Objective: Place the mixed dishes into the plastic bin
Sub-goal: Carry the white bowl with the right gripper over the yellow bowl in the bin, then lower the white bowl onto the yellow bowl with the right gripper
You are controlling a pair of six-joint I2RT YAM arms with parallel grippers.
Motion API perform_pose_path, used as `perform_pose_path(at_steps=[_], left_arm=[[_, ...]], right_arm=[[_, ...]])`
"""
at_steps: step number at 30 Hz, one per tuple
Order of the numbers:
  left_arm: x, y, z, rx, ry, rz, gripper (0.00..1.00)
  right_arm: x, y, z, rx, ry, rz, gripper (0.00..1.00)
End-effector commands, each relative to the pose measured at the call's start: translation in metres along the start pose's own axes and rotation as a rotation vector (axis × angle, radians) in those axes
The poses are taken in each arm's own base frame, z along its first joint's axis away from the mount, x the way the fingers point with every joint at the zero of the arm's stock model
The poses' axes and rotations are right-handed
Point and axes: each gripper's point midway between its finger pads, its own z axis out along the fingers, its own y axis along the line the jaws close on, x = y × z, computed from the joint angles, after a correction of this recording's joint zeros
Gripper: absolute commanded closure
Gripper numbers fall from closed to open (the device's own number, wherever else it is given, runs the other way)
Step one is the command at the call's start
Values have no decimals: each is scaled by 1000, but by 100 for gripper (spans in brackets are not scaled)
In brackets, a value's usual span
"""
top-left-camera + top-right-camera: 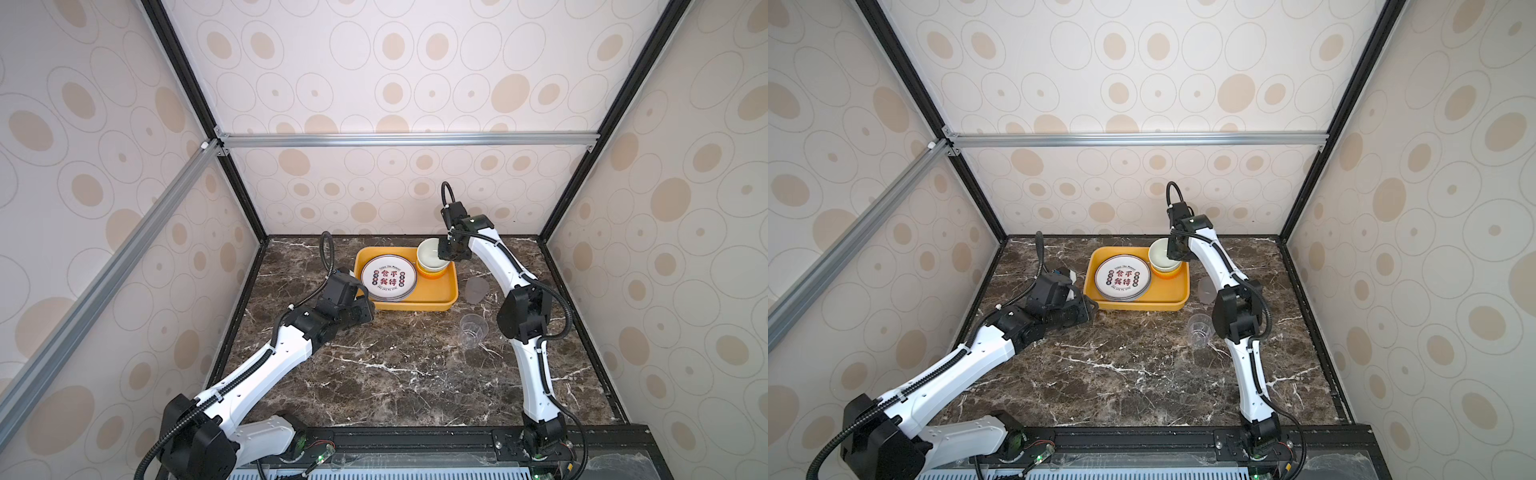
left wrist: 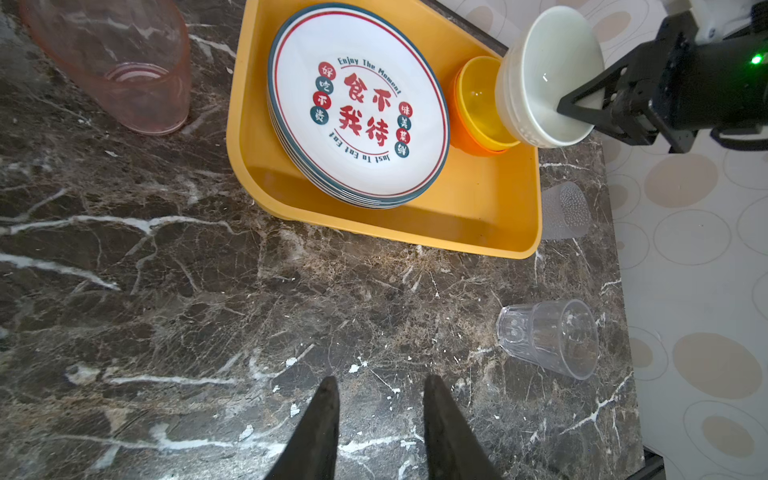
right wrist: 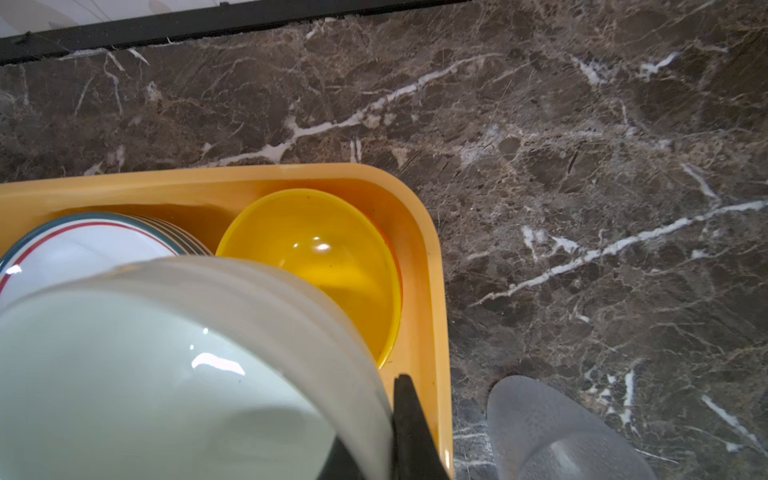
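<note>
Cream ceramic bowl [image 1: 432, 254] hangs tilted in the right gripper [image 1: 444, 250], whose jaws pinch its rim, one finger inside and one outside. It is over the far right corner of the shallow yellow plastic bin [image 1: 415, 308], just above a yellow plastic bowl [image 3: 324, 266] nested in an orange bowl [image 1: 432, 272].

To finish well, I would level the cream bowl, centre it over the nest, lower it until seated, then part the jaws. Room is tight: the stack of white printed plates [image 1: 388, 277] fills the bin's left part, and the bin's right wall is just beside the outer finger.

The left gripper [image 2: 380, 382], jaws spread and empty, hovers over the dark marble tabletop [image 1: 395, 374] by the bin's near left corner. Outside the bin wait a translucent grey cup [image 1: 476, 291] beside its right wall, a clear cup [image 1: 473, 329] nearer the front, and a pink cup [image 2: 120, 70].
</note>
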Motion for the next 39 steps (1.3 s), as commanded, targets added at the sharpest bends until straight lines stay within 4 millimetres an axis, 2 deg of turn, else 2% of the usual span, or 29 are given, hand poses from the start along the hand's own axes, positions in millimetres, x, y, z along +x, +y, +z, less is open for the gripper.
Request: perform_pose_path(at_steps=[1,39], left_arm=[[-1,5,0,-15,-2,-21,66],[4,9,2,-8,5,-40,66]], right_arm=[[-14,-4,-7,14,-40,4,96],[-12,-7,30,63,-26,-10,93]])
